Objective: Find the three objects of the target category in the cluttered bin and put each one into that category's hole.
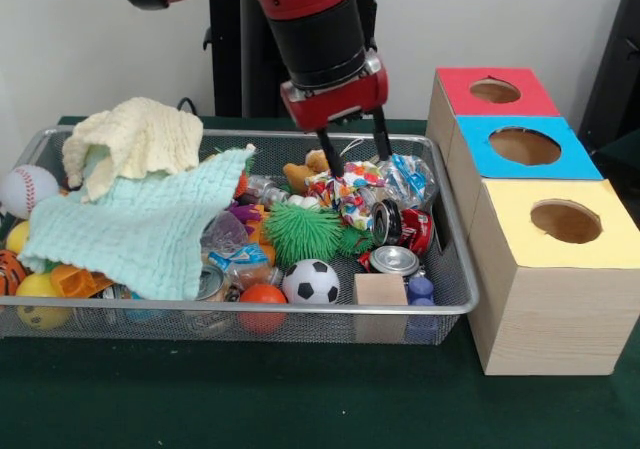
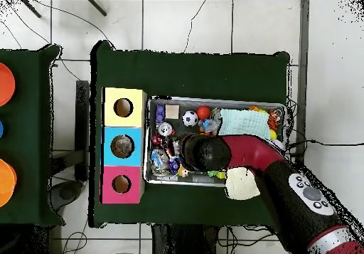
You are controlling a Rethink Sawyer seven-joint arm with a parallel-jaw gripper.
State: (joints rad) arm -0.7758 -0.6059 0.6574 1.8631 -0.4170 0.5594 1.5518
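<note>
Red-and-black gripper above the wire-mesh bin, far right, two black fingers spread apart, over a crinkly multicoloured candy bag among clutter. Three wooden boxes with holes right of the bin.

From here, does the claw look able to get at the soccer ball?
Probably yes: the soccer ball lies uncovered near the bin's front rim, nothing on top; the open claw hangs farther back over the candy bag.

Three boxes, two cloths
</note>
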